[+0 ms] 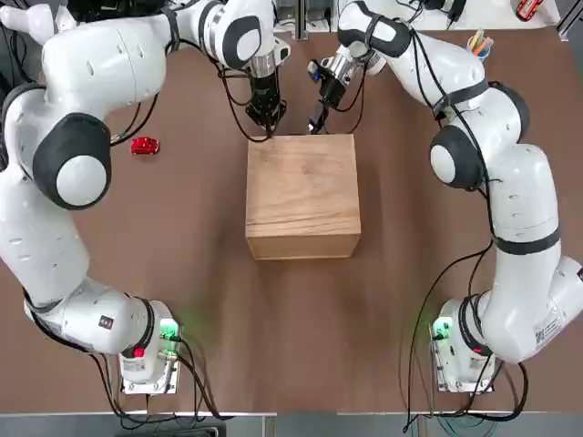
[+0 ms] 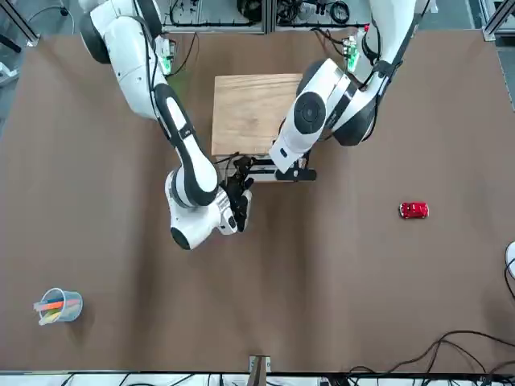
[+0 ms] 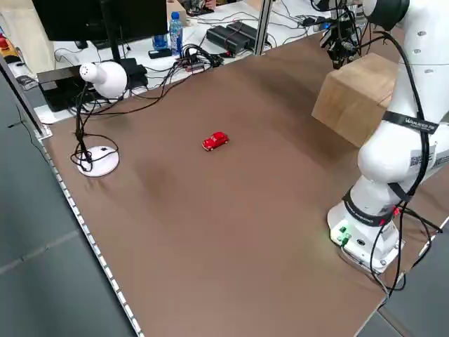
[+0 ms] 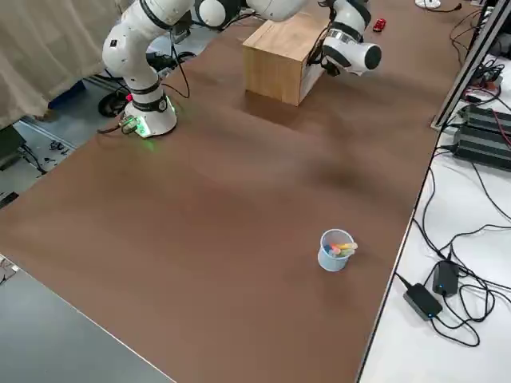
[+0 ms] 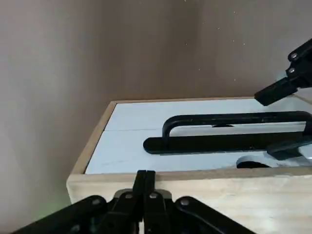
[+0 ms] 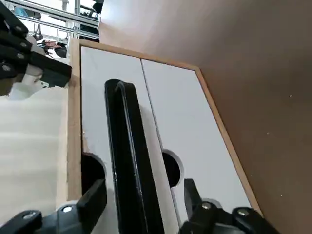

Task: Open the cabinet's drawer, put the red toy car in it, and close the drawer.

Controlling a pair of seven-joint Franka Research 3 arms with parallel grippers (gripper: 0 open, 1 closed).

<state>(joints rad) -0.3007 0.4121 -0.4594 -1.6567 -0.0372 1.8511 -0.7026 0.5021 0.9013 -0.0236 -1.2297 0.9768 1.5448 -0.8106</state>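
Right fingers (image 6: 141, 204) straddle a black handle (image 6: 127, 161), hidden overhead.

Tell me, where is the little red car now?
In the top view the red toy car sits on the table, left of the cabinet, near the left arm.

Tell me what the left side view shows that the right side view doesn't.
Only the left side view shows the white desk lamp at the table's edge, the dark monitor and a water bottle. Only the right side view shows the blue cup of markers and the power adapter. Both show the wooden cabinet and the red toy car, lying on the table apart from the cabinet.
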